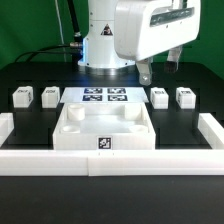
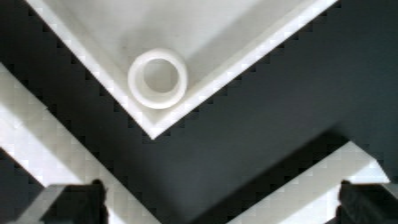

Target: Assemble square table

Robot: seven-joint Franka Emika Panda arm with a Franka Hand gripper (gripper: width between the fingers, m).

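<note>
The slab [image 1: 103, 128] lies flat on the black tabletop [image 1: 30, 120] in the middle of the scene, ribs up, with a tag [image 1: 104, 144] on its near face. Its near side is just beside the front run of the low wall [image 1: 110, 160], which also turns up both sides of the work area. Behind the slab lies the marker board [image 1: 104, 96], and the four legs [image 1: 49, 95] stand in a row level with it: two on the exterior view's left of the board and two on its right, each apart from its neighbour and from the slab. The arm [image 1: 130, 30] reaches in from the back. Its tool [image 1: 158, 68] hangs in the air above the board's right end and the nearer right-hand leg, touching nothing. In the wrist view the tool [image 2: 214, 195] shows its two dark fingers [image 2: 71, 200] spread wide, with nothing between them – only dark tabletop [image 2: 267, 130] and parts of the low white wall below. Beyond them one corner of the slab [image 2: 214, 30] comes to a point, carrying a round ring [image 2: 157, 78] (whether a hole or a boss is hard to tell) – set just inside the raised edge.
</note>
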